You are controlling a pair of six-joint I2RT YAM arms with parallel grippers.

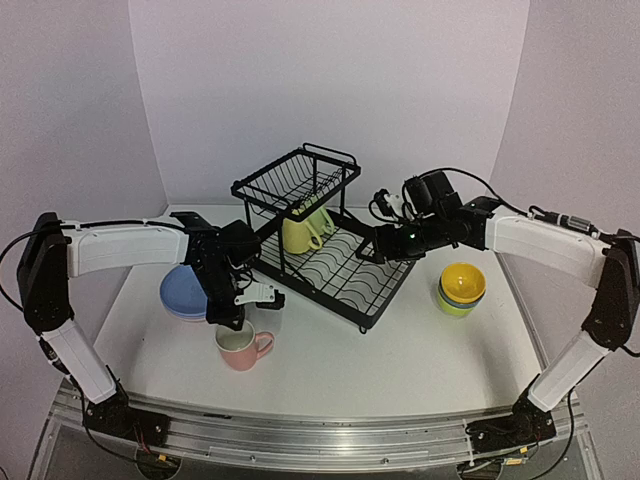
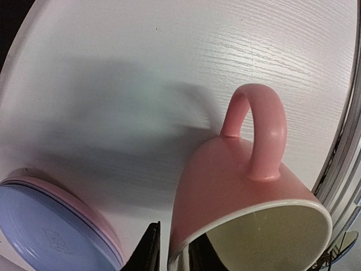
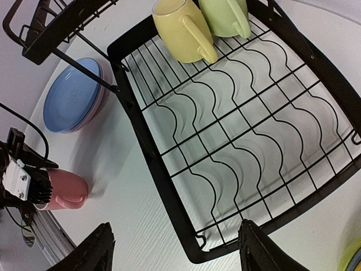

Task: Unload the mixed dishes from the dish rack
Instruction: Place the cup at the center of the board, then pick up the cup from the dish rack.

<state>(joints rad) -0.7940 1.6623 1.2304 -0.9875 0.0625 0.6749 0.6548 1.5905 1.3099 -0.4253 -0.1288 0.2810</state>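
The pink mug (image 1: 243, 348) stands upright on the table in front of the black dish rack (image 1: 352, 290). My left gripper (image 1: 235, 318) straddles its rim; in the left wrist view one finger (image 2: 148, 251) is outside the mug (image 2: 231, 186) with a thin gap to the wall, the other inside. A yellow mug (image 1: 298, 232) and a pale-green mug (image 1: 321, 214) lie in the rack's lower tray, also in the right wrist view (image 3: 179, 31) (image 3: 224, 14). My right gripper (image 3: 177, 257) is wide open and empty above the tray's front corner (image 3: 211, 254).
A blue plate (image 1: 183, 290) lies stacked on a pink one left of the rack, close to the pink mug. A stack of bowls (image 1: 461, 288), yellow on top, stands right of the rack. The upper basket (image 1: 295, 175) looks empty.
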